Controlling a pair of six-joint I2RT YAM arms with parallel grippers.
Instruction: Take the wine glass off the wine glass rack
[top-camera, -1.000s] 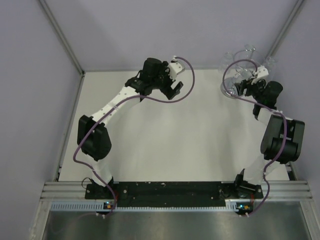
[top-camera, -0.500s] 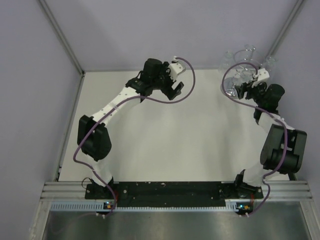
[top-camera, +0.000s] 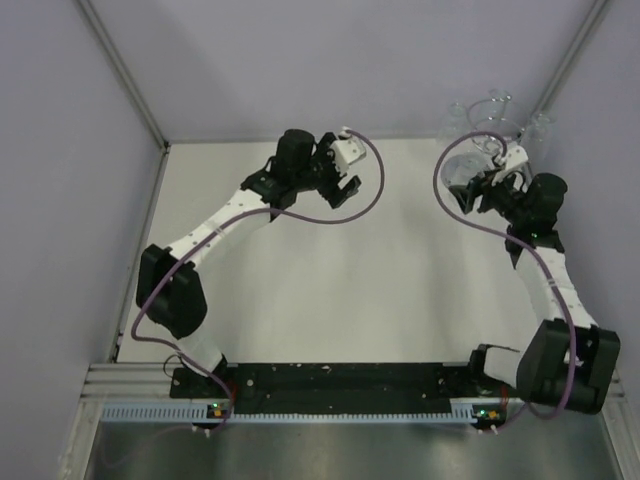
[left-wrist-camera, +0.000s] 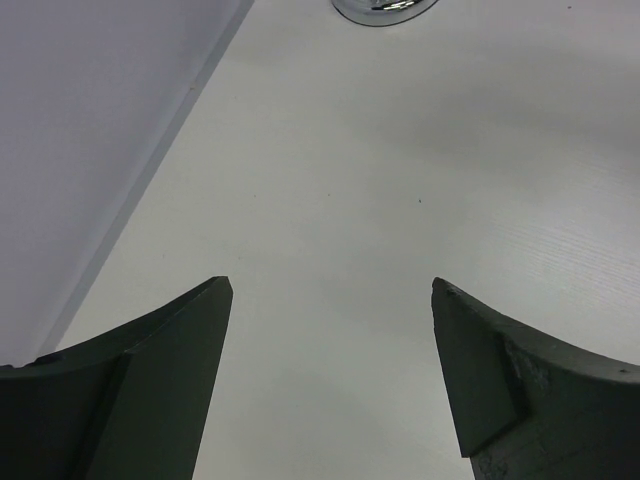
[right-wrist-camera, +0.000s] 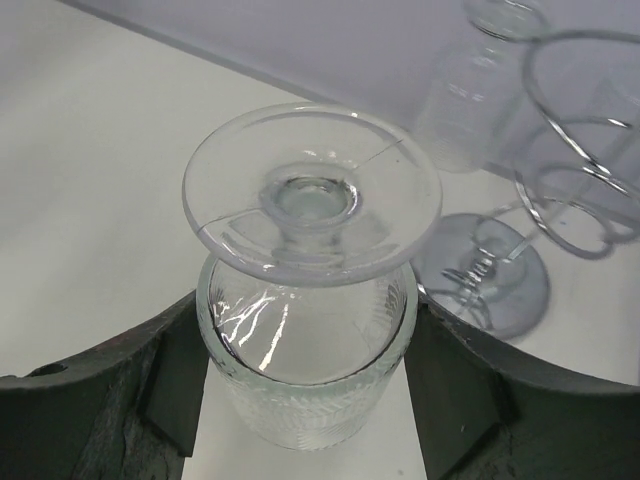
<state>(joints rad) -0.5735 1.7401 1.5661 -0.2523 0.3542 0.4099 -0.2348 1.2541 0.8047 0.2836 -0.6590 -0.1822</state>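
the right end effector (right-wrist-camera: 305, 335) is closed on the bowl of a clear, ribbed wine glass with a round flat foot (right-wrist-camera: 310, 230), with one dark finger (right-wrist-camera: 170, 385) pressed to each side of the bowl. the foot faces the wrist camera and fills the middle of that frame. the glass is free of the silver wire wine glass rack with its round shiny metal base (right-wrist-camera: 492, 282), which stands just beside it in the right half of the frame. the foot touches none of the looped wire arms at the upper right. another clear glass (right-wrist-camera: 475, 85) shows at the top (only partly in frame), next to the loops. in the top view this end effector sits at the upper right, near the back corner of the white surface (top-camera: 400, 290). the left end effector (top-camera: 345, 190) is at upper centre, well apart from the rack. its fingers are spread wide over bare surface with nothing between them.
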